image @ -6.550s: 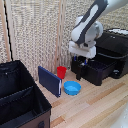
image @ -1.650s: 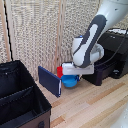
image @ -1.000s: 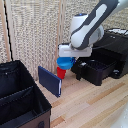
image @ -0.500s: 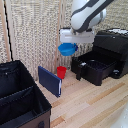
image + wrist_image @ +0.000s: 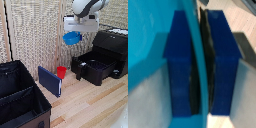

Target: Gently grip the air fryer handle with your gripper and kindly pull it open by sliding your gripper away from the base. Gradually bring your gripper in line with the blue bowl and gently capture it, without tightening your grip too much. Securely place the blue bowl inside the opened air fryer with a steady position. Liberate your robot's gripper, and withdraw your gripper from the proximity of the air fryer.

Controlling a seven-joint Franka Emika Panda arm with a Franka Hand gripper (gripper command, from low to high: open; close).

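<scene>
- Wooden table top carries the air fryer [image 5: 107,55], drawer pulled open.
- My gripper [image 5: 76,31] pinches the blue bowl [image 5: 72,38] rim, high above the red cup [image 5: 61,72].

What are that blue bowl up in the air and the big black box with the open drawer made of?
The blue bowl, held in the pincer, looks like smooth plastic: one even bright blue with a thin rim, seen clamped in the wrist view. The air fryer appears matte black plastic, dull with no strong shine; whether there is metal inside its drawer cannot be told.
</scene>
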